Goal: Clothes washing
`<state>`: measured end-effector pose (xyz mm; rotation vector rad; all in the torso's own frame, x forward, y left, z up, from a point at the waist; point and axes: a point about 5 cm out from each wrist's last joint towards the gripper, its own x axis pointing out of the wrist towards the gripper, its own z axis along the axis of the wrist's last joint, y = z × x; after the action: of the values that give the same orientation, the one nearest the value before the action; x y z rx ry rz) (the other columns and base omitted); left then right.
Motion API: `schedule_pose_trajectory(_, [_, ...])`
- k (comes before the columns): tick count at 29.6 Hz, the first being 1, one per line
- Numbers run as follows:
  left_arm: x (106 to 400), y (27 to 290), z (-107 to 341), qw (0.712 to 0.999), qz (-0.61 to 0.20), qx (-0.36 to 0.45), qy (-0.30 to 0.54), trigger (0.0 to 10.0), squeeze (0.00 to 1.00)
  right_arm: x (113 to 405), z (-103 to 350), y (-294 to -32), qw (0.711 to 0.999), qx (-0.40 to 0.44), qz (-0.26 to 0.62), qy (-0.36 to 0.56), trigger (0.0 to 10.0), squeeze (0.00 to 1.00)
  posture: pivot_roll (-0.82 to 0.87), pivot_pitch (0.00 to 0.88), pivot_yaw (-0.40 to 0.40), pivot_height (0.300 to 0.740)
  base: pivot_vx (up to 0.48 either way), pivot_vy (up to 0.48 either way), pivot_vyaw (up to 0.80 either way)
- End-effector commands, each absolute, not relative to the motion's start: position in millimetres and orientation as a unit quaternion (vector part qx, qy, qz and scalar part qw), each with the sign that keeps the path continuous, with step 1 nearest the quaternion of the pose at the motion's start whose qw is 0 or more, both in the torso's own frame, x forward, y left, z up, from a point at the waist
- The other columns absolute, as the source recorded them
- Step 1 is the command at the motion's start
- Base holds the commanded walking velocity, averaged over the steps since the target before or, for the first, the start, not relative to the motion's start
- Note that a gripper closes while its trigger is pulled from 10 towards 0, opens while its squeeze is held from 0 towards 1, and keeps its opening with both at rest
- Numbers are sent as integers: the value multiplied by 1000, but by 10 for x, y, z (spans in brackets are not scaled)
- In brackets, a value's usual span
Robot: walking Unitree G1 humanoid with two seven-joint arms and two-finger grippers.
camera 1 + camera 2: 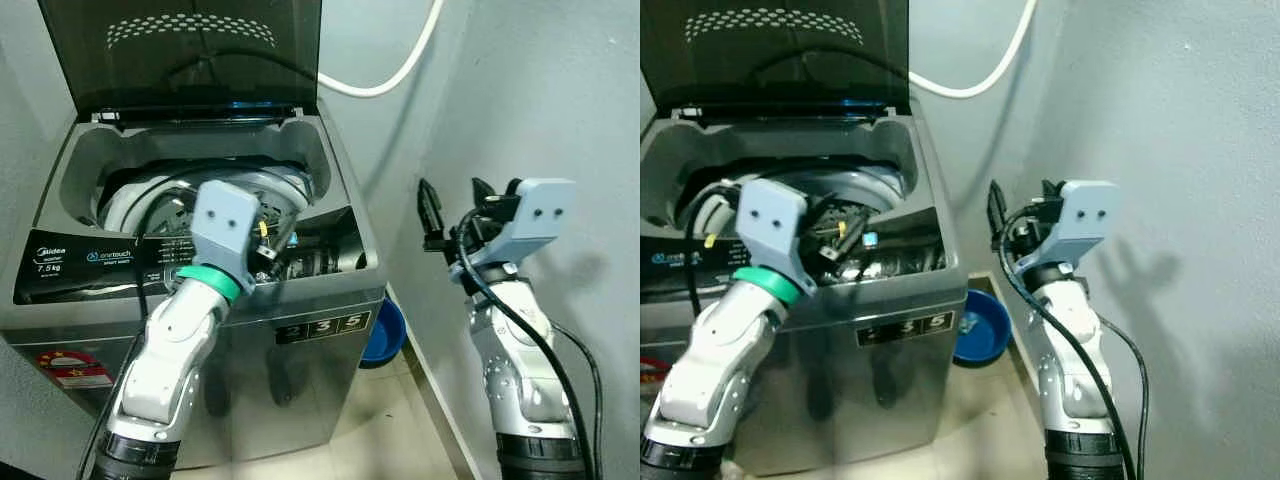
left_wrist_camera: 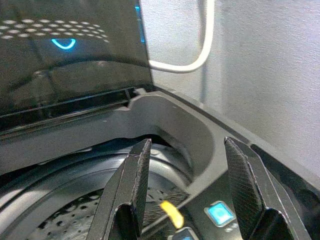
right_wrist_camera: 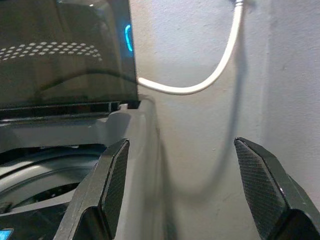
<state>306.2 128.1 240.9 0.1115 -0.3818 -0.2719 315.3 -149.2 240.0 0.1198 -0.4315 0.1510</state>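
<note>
The washing machine (image 1: 200, 300) stands in a corner with its dark lid (image 1: 180, 50) raised upright against the wall; the drum (image 1: 160, 200) is open to view, its grey rim and perforated steel wall showing, and no clothes can be made out inside it, though part of the opening is hidden behind the arm.

The left claw (image 2: 187, 190) is over the front right part of the opening, just above the control panel (image 1: 90, 262); its two black fingers (image 2: 135, 185) are spread wide apart with nothing between them; a small yellow tag and lit blue buttons (image 2: 218, 213) lie just beyond the fingertips.

The right claw (image 3: 182, 185) is held up beside the machine, well apart from it and near the grey wall (image 1: 560, 90); its fingers are likewise wide apart and empty; the white hose (image 3: 220, 70) curves along the wall ahead of it. A blue basin (image 1: 385, 335) sits on the floor (image 1: 380, 410) just beside the machine's right side.

As a judgement: the lid is already up, so the machine is ready for loading or starting; whether any laundry is in the drum cannot be told; what seems left is putting clothes in if they are not there, closing the lid and pressing the panel buttons, which the left claw looks best placed to reach.
</note>
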Motion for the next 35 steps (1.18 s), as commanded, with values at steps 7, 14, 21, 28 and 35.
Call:
schedule_pose_trajectory(7, [3076, 1329, 2366, 973, -115, 63, -191, 10000, 0, 3205, 2393, -1448, 974, 65, 74, -205, 10000, 0, 61, 25, -31, 740, 0, 0, 0])
schedule_pose_trajectory(14, [3102, 1379, 2405, 973, -102, 63, -199, 10000, 0, 3221, 2381, -1393, 974, 69, 78, -202, 10000, 0, 63, 28, -28, 740, 0, 0, 0])
schedule_pose_trajectory(21, [3135, 1381, 2475, 972, -96, 56, -209, 10000, 0, 3232, 2409, -1363, 973, 74, 75, -205, 10000, 0, 56, 30, -15, 740, 0, 0, 0])
schedule_pose_trajectory(28, [3160, 1375, 2489, 971, -99, 59, -210, 10000, 0, 3219, 2391, -1369, 974, 68, 70, -204, 10000, 0, 53, 41, -8, 740, 0, 0, 0])
schedule_pose_trajectory(35, [3149, 1369, 2484, 971, -102, 57, -208, 10000, 0, 3218, 2357, -1369, 976, 66, 62, -198, 10000, 0, 56, 50, 1, 740, 0, 0, 0])
